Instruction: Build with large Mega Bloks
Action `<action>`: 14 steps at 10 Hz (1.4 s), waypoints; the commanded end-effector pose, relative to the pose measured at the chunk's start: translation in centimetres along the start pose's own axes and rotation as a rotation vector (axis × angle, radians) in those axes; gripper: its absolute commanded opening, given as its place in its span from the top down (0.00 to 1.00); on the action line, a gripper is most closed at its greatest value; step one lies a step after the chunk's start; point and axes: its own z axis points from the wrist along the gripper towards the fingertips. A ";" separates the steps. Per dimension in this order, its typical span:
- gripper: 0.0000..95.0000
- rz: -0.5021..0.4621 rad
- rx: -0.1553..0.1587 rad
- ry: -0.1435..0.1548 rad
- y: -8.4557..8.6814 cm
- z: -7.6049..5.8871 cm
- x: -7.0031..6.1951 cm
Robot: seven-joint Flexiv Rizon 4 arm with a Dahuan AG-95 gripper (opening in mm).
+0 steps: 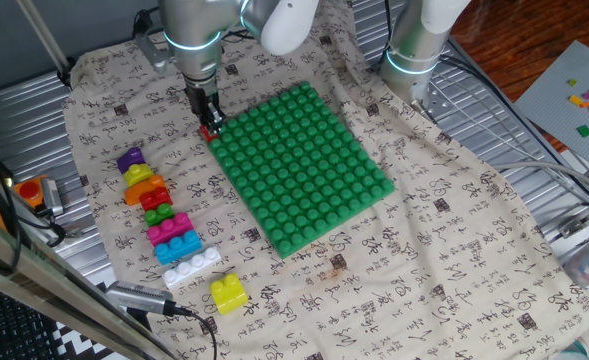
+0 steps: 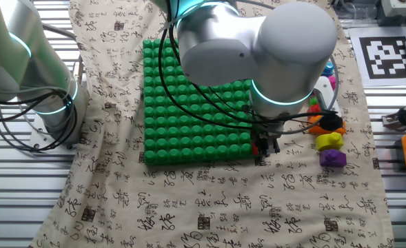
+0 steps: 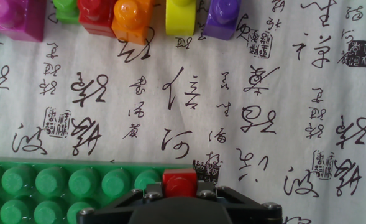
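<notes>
My gripper (image 1: 207, 118) is shut on a small red brick (image 1: 210, 131) at the far-left corner of the big green baseplate (image 1: 299, 165). In the hand view the red brick (image 3: 179, 183) sits between the jaws, right at the baseplate's (image 3: 58, 186) corner. In the other fixed view the gripper (image 2: 263, 147) is at that corner too. A row of Mega Bloks lies left of the plate: purple (image 1: 130, 160), yellow (image 1: 137, 175), orange (image 1: 146, 190), red, green (image 1: 158, 211), pink (image 1: 169, 228), blue (image 1: 177, 246), white (image 1: 192, 267). A separate yellow brick (image 1: 228, 293) lies nearer the front.
A printed cloth (image 1: 424, 230) covers the table. A second arm's base (image 1: 414, 50) stands behind the plate. A grey plate with tiny coloured bricks (image 1: 586, 102) lies far right. An orange tool (image 1: 34, 190) sits at the left edge.
</notes>
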 end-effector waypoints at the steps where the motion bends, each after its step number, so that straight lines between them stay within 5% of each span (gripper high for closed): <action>1: 1.00 0.001 0.004 -0.002 0.0 0.1 0.0; 4: 1.00 -0.001 0.004 -0.001 0.0 0.1 0.0; 5: 0.80 -0.002 0.004 -0.001 0.0 0.1 0.0; 11: 0.80 -0.003 0.000 0.002 0.0 -0.3 0.0; 12: 0.60 -0.004 0.002 0.003 0.0 -0.4 0.0; 14: 0.60 -0.005 0.002 0.003 0.0 -0.5 -0.1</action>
